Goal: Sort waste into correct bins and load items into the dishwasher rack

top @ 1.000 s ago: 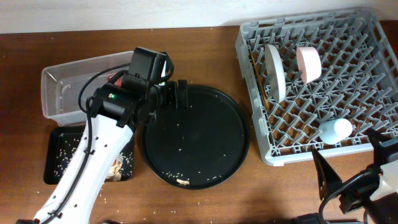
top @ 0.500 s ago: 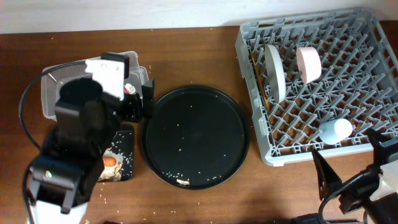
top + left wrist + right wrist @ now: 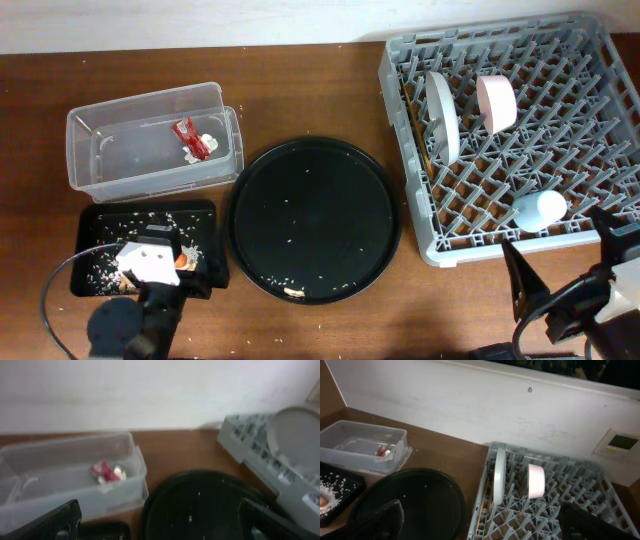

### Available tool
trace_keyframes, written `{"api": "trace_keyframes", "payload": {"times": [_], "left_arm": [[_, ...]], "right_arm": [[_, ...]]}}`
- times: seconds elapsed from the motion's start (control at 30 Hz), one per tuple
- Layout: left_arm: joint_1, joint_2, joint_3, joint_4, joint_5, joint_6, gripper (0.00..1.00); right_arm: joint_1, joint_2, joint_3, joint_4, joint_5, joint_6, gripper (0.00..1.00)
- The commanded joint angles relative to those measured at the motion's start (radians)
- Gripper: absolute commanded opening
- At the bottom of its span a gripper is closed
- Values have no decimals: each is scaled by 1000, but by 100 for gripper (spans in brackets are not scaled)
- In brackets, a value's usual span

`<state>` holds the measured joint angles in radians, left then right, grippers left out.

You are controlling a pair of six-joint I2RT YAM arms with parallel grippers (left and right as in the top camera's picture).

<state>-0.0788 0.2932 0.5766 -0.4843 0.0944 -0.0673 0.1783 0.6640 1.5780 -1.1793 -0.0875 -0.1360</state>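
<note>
The left arm has drawn back from above the clear tub [image 3: 95,120] to the near-left edge, where it now sits over the near side of the shallow black tray [image 3: 90,225]. The tub, half hidden half a second ago, is now in full view. The right arm has not shifted.

The tub lies at far left on the brown surface [image 3: 300,80], its long axis running left to right with the right end slightly farther. Inside it, toward the right end, the small red wrapper [image 3: 187,135] lies slantwise, and the crumpled white tissue [image 3: 207,145] touches it. Just near of the tub, the black tray holds scattered beige crumbs [image 3: 100,262] and a bit of orange carrot [image 3: 180,260] beside the arm. The large round black tray [image 3: 315,215] sits in the middle, speckled with crumbs.

At right, the grey rack [image 3: 400,60] holds the pale plate [image 3: 442,115] standing on edge, its faces turned left and right. The bowl [image 3: 496,100] is tipped on its side just right of the plate, pink outside showing. The small cup [image 3: 538,208] lies on its side near the rack's near edge, long axis left to right.

The left pincer [image 3: 159,507] is spread wide and holds nothing. The right pincer [image 3: 482,505] is likewise wide apart and empty.
</note>
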Motion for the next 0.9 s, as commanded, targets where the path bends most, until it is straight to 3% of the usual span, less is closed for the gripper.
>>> {"api": "trace_keyframes", "payload": {"times": [0.0, 0.17, 0.37, 0.47, 0.57, 0.87], "left_arm": [[6, -119, -115, 65, 20, 16, 99], [6, -278, -288, 113, 26, 16, 99], [6, -288, -362, 113, 14, 16, 99], [6, -288, -509, 263, 15, 16, 99], [5, -288, -546, 369, 14, 16, 99], [5, -287, -546, 369, 14, 16, 99]], "right_arm": [[5, -2, 2, 2, 2, -6, 98], [5, -1, 2, 2, 2, -6, 98], [5, -2, 2, 2, 2, -6, 98], [5, -1, 2, 2, 2, -6, 98], [5, -2, 2, 2, 2, -6, 98], [5, -2, 2, 2, 2, -6, 98]]}}
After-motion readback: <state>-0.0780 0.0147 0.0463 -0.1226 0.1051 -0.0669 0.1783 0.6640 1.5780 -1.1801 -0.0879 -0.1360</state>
